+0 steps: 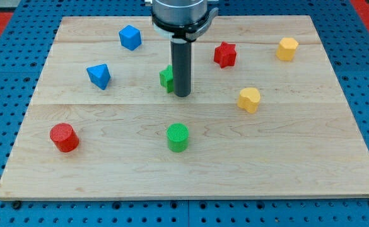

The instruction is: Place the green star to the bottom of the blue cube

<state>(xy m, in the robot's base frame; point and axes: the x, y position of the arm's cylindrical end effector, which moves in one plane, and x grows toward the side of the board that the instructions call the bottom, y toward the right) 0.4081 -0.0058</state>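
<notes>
Green star (166, 77): sitting near the upper centre of the frame, mostly hidden behind the dark rod (182, 66); only its left part showing, so shape not fully readable. Lying on the wooden board (310, 157), below and to the right of the blue cube (130, 37), well apart from it.

My tip (182, 95): resting at board level just to the right of the green star, rod pressing against or standing right beside its right edge; actual contact not resolvable. No jaws on this end effector, so nothing opening, closing or gripping; a plain rod only, holding nothing.

Containers: none showing. Board itself carrying all blocks, lying on a blue pegboard surface (7, 208).

Other blocks on the board:
- Blue triangular block (99, 75), sitting at the left, below the blue cube and left of the green star.
- Red star (224, 55), sitting upper right of the tip.
- Yellow block (287, 48), upper right of the frame, shape roughly hexagonal.
- Second yellow block (249, 99), right of the tip, near mid height.
- Green cylinder (177, 137), standing below the tip, lower centre.
- Red cylinder (64, 137), lying toward the lower left.

All blocks sitting apart from one another.
</notes>
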